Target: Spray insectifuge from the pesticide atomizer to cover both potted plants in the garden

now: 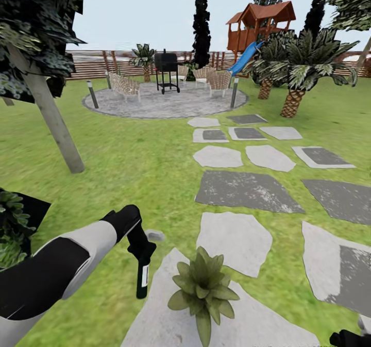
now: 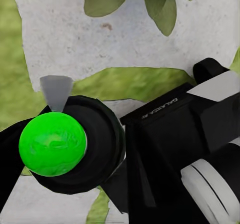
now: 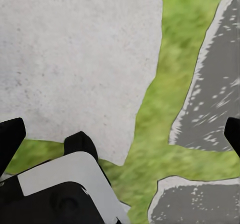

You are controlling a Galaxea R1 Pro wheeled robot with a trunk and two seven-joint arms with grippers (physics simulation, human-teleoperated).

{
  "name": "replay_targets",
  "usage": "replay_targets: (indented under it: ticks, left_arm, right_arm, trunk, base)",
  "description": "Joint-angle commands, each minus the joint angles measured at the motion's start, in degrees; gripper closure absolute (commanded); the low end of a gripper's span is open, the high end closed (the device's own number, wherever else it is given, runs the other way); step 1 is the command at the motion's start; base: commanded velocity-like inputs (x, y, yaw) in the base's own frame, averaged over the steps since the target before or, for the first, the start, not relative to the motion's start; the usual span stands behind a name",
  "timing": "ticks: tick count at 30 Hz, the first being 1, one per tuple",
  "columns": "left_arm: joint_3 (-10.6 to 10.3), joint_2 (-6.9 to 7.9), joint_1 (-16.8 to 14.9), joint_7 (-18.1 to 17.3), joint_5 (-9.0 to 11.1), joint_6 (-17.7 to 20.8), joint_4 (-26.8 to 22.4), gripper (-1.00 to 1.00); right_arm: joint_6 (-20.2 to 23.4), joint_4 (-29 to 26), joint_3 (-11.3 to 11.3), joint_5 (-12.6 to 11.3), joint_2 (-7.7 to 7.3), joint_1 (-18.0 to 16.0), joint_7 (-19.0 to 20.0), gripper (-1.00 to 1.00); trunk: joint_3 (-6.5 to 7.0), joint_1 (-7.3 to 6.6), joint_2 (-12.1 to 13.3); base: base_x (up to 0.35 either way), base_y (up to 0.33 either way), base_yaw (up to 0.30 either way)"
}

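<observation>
Out on the lawn (image 1: 134, 166), the left gripper (image 1: 139, 244) is clamped around the top of the spray bottle (image 1: 142, 277), which hangs down dark and slim with its white label showing, held above the grass just beside a pale stepping stone (image 1: 170, 311). On that stone sits one potted plant (image 1: 203, 287), a low rosette of pointed olive leaves, close to the bottle's right. From the left wrist camera, the bottle's bright green top (image 2: 52, 144) faces the lens, a grey wedge poking out beside it, and the plant's leaves (image 2: 135, 4) spread over the stone beyond. The right gripper (image 3: 120, 139) hangs over a pale stone (image 3: 75, 64) and grass, its two dark fingertips (image 3: 10, 134) well spread with nothing between them. Far back, a grill (image 1: 166, 68) and chairs stand on a round paved patch before the wooden fence (image 1: 98, 63).
</observation>
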Motion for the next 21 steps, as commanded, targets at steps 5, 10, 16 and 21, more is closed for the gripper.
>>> replay_targets:
  ticks: [5,10,16,21]
  left_arm:
    - [0.33,0.00,2.48,-0.53,-0.27,0.16,-0.08,1.00]
    - [0.51,0.00,3.53,-0.53,-0.17,0.15,-0.08,1.00]
    - [0.62,0.08,3.58,-0.53,-0.18,0.15,-0.08,1.00]
    - [0.58,0.09,3.59,-0.55,-0.18,0.15,-0.08,1.00]
  right_arm:
    - [0.16,0.04,-0.04,0.55,0.01,-0.06,0.59,-1.00]
    - [0.16,0.04,-0.10,0.55,-0.03,-0.06,0.59,-1.00]
    - [0.16,0.05,-0.03,0.55,0.00,-0.06,0.59,-1.00]
    - [0.16,0.05,-0.02,0.55,0.01,-0.06,0.59,-1.00]
  trunk:
    - [0.15,0.00,-0.03]
    - [0.16,0.00,-0.03]
    - [0.31,0.00,-0.03]
    - [0.55,0.00,-0.03]
  base:
    - [0.006,0.000,-0.137]
    - [0.000,0.000,-0.013]
    - [0.000,0.000,-0.116]
    - [0.000,0.000,-0.233]
